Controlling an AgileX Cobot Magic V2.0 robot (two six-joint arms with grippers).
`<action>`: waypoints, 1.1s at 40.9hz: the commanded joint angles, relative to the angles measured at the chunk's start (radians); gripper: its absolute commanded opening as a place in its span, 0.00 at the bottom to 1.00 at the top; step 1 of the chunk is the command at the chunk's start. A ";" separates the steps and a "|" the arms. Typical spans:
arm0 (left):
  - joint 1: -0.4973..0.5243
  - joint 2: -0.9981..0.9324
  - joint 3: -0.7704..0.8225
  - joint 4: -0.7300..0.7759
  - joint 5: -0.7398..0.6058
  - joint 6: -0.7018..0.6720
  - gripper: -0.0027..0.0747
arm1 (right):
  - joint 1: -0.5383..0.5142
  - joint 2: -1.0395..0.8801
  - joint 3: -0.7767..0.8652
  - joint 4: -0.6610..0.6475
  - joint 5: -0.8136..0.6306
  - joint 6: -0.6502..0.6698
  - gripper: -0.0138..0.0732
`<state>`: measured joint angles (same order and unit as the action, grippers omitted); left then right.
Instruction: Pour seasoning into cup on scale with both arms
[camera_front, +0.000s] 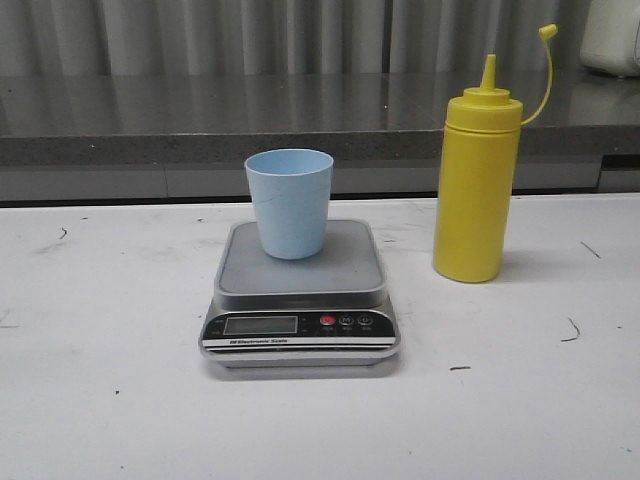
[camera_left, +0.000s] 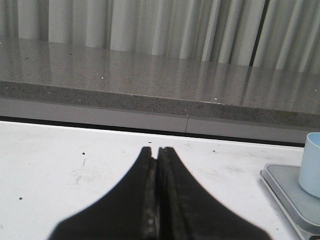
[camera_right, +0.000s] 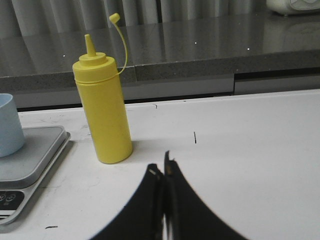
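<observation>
The pale blue cup (camera_front: 290, 203) stands upright on the grey platform of the scale (camera_front: 300, 282) in the middle of the white table. To its right the yellow seasoning bottle (camera_front: 476, 188) stands upright on the table, its cap hanging off on a thin tether. Neither arm shows in the front view. In the left wrist view my left gripper (camera_left: 155, 149) is shut and empty over bare table, with the cup (camera_left: 312, 165) and scale (camera_left: 295, 196) off to one side. My right gripper (camera_right: 162, 162) is shut and empty, a short way from the bottle (camera_right: 102, 107).
A grey stone counter ledge (camera_front: 200, 140) runs along the back of the table, with pale curtains behind it. A white object (camera_front: 612, 35) sits at the far right on the counter. Small dark marks dot the table (camera_front: 120, 420).
</observation>
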<state>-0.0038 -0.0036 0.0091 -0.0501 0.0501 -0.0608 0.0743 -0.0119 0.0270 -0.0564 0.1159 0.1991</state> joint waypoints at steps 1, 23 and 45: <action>-0.006 -0.022 0.014 -0.006 -0.084 -0.004 0.01 | -0.006 -0.016 -0.003 -0.023 -0.095 -0.012 0.08; -0.006 -0.022 0.014 -0.006 -0.084 -0.004 0.01 | -0.006 -0.016 -0.003 0.079 -0.130 -0.223 0.08; -0.006 -0.022 0.014 -0.006 -0.084 -0.004 0.01 | -0.006 -0.017 -0.003 0.043 -0.167 -0.129 0.08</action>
<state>-0.0038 -0.0036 0.0091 -0.0501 0.0501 -0.0608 0.0743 -0.0119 0.0270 0.0000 0.0358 0.0627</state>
